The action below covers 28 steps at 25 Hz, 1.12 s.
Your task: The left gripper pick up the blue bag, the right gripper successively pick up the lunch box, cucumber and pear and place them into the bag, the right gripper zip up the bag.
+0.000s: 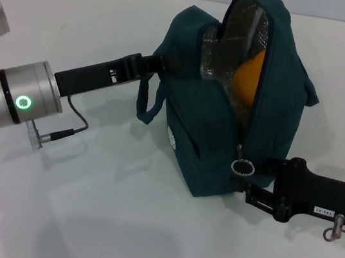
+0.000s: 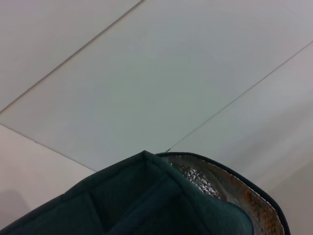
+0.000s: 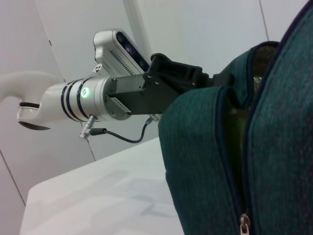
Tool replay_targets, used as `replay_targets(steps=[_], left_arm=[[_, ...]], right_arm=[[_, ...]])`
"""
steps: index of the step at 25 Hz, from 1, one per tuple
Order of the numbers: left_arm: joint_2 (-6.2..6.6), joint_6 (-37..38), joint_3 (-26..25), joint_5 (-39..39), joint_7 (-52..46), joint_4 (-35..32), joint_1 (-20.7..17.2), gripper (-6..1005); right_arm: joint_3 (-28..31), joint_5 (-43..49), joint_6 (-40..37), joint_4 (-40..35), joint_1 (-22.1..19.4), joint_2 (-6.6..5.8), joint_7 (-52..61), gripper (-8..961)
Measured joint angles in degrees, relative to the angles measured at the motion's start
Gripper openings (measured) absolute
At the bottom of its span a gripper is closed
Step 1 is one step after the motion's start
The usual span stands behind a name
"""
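Blue bag (image 1: 224,130) stands upright on the white desk (image 1: 81,219), mouth partly open at the top, silver foil lining (image 1: 228,40) showing. My left gripper (image 1: 158,64) is at the bag's upper edge on the handle side, fingers clamped on the fabric rim there; in the right wrist view the same gripper (image 3: 222,81) reaches into the top corner of the bag (image 3: 220,161). Left wrist view shows only the bag's rim (image 2: 161,196) and a strip of foil just below it, own fingers not visible. Loop handle (image 1: 149,103) hangs down the bag's side just beneath the left gripper. Pear (image 1: 248,75) sits inside the bag, its orange-yellow skin visible through the open slit. Lunch box and cucumber are not identifiable from here. Zipper track runs down the bag's front edge; ring zipper pull (image 1: 242,168) sits low on it, near the bag's base. My right gripper (image 1: 246,179) is low against that front edge, right at the ring pull; fingers narrow, but can't tell whether they actually pinch the ring or just touch it. Right wrist view shows the zipper slider (image 3: 243,224) at the base of the track, zip closed below it, open above. Round white logo (image 1: 171,136) is on the bag's side panel.
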<state>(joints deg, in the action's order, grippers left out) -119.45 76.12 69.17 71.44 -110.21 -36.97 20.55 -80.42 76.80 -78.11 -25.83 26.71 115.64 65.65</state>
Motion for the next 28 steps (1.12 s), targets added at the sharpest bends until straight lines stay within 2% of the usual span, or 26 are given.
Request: replay_targets(steps=[24, 28], left_arm=[[0.10, 0.6, 0.0, -0.2, 0.1, 0.1, -0.2, 42], [0.09, 0.6, -0.1, -0.3, 0.1, 0.0, -0.2, 42]], right_arm=[[0.0, -0.1, -0.1, -0.4, -0.5, -0.09, 0.0, 268], [0.0, -0.4, -0.1, -0.3, -0.5, -0.07, 0.0, 106]])
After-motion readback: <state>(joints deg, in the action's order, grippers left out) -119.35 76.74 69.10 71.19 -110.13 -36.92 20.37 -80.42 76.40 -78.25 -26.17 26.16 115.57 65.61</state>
